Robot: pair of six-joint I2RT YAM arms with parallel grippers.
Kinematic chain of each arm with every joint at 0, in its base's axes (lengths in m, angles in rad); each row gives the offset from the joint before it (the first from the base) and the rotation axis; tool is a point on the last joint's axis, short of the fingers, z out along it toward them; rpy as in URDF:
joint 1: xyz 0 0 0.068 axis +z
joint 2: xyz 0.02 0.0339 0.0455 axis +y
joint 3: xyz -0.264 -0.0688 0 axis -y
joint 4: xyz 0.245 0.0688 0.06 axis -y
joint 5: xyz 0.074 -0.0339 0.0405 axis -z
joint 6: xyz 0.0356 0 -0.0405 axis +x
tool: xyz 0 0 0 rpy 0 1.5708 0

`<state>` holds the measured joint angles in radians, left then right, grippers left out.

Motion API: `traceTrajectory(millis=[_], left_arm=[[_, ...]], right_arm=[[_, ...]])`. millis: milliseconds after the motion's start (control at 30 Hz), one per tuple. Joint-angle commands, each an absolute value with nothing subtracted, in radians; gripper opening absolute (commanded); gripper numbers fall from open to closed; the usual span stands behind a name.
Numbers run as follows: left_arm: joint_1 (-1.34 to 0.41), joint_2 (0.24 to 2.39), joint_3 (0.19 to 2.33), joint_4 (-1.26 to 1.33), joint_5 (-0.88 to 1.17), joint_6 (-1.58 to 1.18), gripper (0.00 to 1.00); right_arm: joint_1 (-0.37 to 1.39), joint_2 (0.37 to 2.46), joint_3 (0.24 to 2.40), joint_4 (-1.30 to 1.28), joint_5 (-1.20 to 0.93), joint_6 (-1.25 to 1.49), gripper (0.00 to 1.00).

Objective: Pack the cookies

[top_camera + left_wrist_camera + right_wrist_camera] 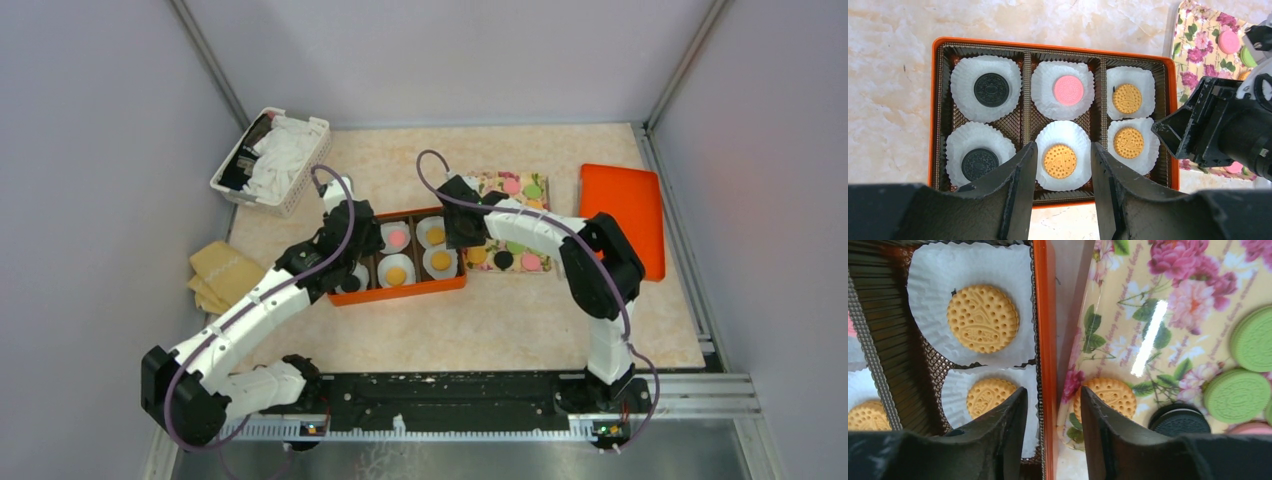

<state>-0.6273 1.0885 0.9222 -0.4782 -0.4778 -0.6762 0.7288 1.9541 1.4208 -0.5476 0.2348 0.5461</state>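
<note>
An orange box (934,100) holds six white paper cups, each with one of the cookies: two black (992,90), one pink (1068,90) and three orange (1127,98). More cookies lie on a floral tray (497,184) to its right, among them an orange one (1110,395), green ones (1238,395) and a black one (1180,422). My left gripper (1063,150) hangs open above the box's near middle cup, holding nothing. My right gripper (1053,390) is open and empty, its fingers astride the box's right wall (1044,315), between the box and the tray.
An orange lid (622,205) lies flat at the far right. A white basket (272,160) of cloths stands at the back left. A tan folded cloth (222,272) lies at the table's left edge. Grey walls close in three sides.
</note>
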Motion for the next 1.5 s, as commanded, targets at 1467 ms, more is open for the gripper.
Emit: traceTrajectory(millis=[1467], left_arm=[[-0.627,1.223,1.002,-0.299,-0.296,-0.565,0.52]], right_arm=[[0.117,1.591,1.017,-0.548,0.412,0.478,0.38]])
